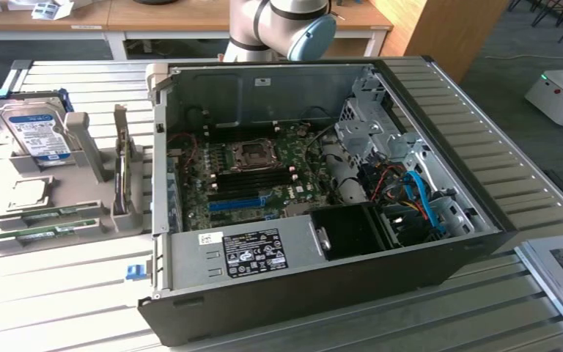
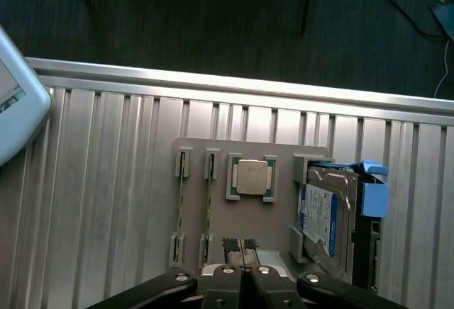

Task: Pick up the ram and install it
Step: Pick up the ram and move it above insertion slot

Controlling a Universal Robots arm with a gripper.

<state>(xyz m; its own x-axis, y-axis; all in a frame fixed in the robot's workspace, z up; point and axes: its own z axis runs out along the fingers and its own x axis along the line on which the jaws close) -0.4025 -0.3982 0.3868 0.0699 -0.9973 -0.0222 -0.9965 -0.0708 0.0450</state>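
Two ram sticks (image 1: pixel 52 214) (image 1: pixel 45 234) lie in slots at the near end of a grey holder (image 1: pixel 76 227), at the exterior view's left of the open computer case (image 1: pixel 321 191). In the wrist view both sticks (image 2: pixel 180 203) (image 2: pixel 208 203) show edge-on in the holder (image 2: pixel 277 160). My gripper (image 2: pixel 240 245) hangs high over the holder, shut with nothing between its fingers (image 2: pixel 230 244), a little to the side of the sticks. The motherboard's dark memory slots (image 1: pixel 252 176) sit beside the processor socket (image 1: pixel 253 153). The arm's elbow (image 1: pixel 281 26) stands behind the case.
The holder also carries a silver-and-blue hard drive (image 1: pixel 35 132) (image 2: pixel 323 217), an upright expansion card (image 1: pixel 122 169) and a processor chip (image 1: pixel 27 192) (image 2: pixel 252 176). The ribbed metal table (image 1: pixel 56 293) ends near the holder. A small blue piece (image 1: pixel 135 272) lies by the case.
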